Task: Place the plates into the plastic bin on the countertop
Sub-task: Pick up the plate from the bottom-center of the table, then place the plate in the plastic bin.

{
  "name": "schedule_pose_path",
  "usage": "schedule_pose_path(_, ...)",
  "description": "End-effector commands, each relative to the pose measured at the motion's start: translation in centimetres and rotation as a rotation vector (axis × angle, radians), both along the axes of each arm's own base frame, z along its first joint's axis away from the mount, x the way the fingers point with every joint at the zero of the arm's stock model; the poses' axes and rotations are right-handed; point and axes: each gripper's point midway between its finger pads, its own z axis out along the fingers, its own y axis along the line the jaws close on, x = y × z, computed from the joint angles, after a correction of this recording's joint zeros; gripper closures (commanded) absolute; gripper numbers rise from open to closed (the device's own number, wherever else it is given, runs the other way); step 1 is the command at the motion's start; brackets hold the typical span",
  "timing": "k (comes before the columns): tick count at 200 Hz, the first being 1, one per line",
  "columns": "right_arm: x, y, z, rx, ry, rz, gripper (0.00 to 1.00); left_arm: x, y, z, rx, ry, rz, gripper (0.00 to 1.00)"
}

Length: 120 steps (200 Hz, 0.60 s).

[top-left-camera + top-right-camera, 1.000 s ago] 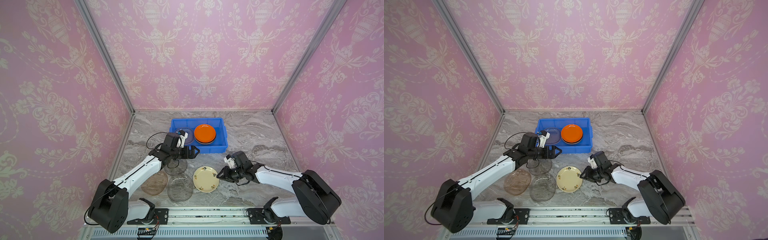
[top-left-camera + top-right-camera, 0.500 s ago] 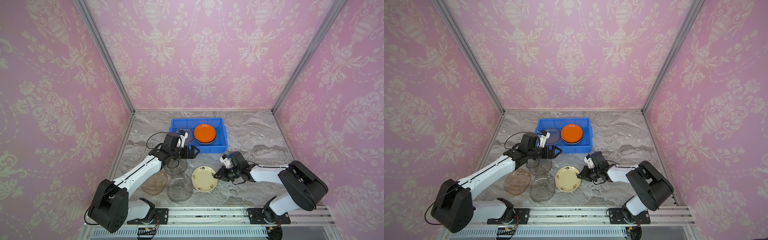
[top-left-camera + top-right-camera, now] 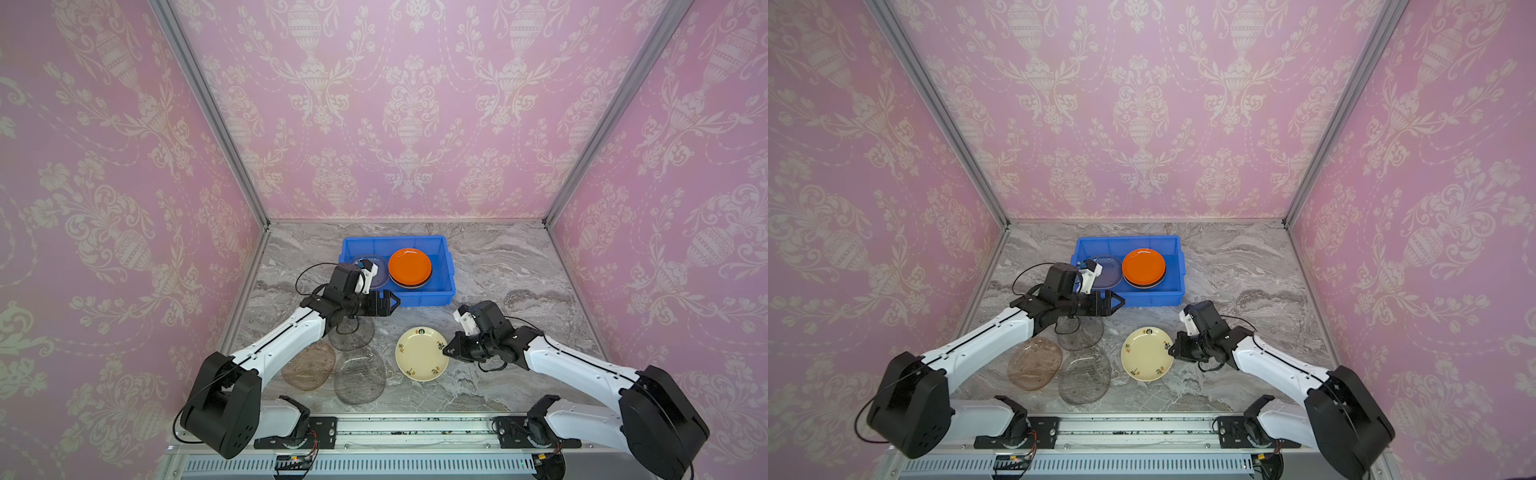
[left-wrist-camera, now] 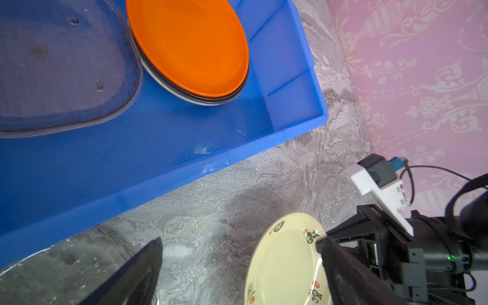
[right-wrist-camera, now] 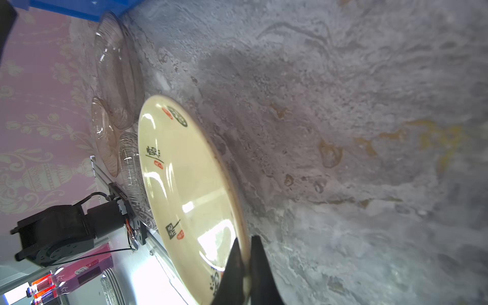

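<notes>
Pinching the cream plate by its rim with the right hand, fingertips closed over the edge on that arm's own side. Held a little above the worktop, just beside 3 clear glass plates toward the robot's left.

From the right hand to the blue bin: forward toward the back wall and a little to the robot's left, up over the near wall. Set with its long axis across the worktop, left to right, holding an orange plate atop a stack in the right half and a clear plate in the left half. Probably easiest to land on the orange stack, the half nearer this arm.

Reaching low and nearly level from the right base, wrist turned so the jaws bite the rim from above and below.

As for the left hand: spread wide, empty, hovering just before the bin's near wall. Nearer the bin, but carrying nothing.
</notes>
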Motion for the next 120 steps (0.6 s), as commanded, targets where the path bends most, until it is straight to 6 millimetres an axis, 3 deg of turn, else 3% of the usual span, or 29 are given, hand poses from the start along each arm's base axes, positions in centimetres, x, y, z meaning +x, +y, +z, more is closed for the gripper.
schedule_pose_path(1,0.7,-1.0,3.7,-0.037,-0.067,0.015,1.00,0.4,-1.4,1.8,-0.072,-0.051,-0.050,0.08)
schedule_pose_path(38,3.4,-0.4,7.3,-0.015,-0.152,0.028,1.00,0.4,-2.7,3.2,-0.172,-0.070,-0.086,0.19)
schedule_pose_path(120,8.2,0.9,11.0,0.059,-0.256,0.002,1.00,0.6,-3.9,2.4,-0.232,-0.025,-0.113,0.43)
